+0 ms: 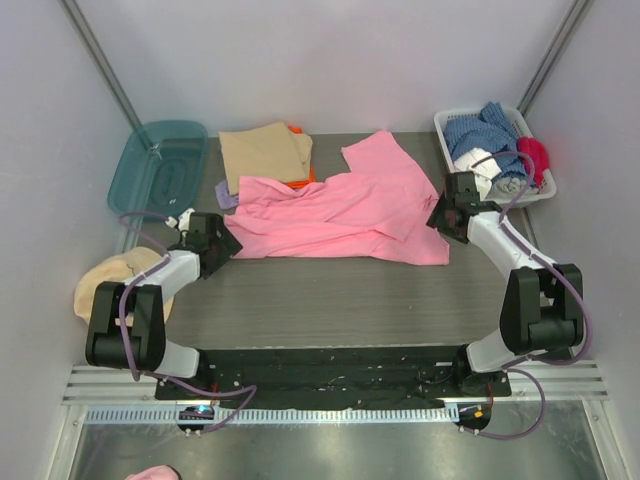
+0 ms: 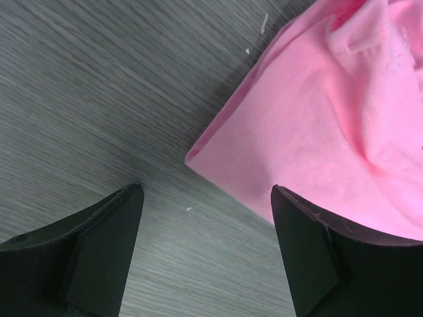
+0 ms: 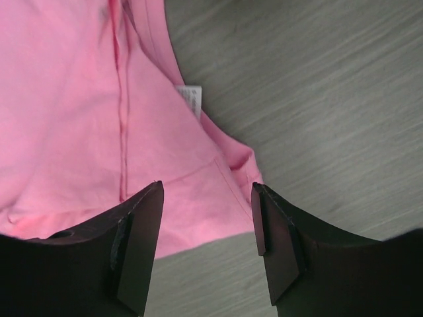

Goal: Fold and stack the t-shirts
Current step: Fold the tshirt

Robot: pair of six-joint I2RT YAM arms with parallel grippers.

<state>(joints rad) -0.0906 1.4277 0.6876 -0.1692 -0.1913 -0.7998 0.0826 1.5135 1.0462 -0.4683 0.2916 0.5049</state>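
Observation:
A bright pink t-shirt (image 1: 340, 208) lies spread and rumpled across the middle of the table. A folded tan shirt (image 1: 265, 153) lies behind it on top of an orange one (image 1: 300, 178), and a lilac edge (image 1: 226, 198) peeks out at the left. My left gripper (image 1: 228, 243) is open and empty over the pink shirt's near-left corner (image 2: 198, 162). My right gripper (image 1: 438, 218) is open and empty over the shirt's right edge (image 3: 218, 191), near a white label (image 3: 192, 99).
A teal plastic bin (image 1: 158, 165) stands at the back left. A white basket (image 1: 545, 180) with blue, white and pink-red cloth stands at the back right. A round tan cap (image 1: 108, 280) lies on the table's left side. Grey walls close in on both sides.

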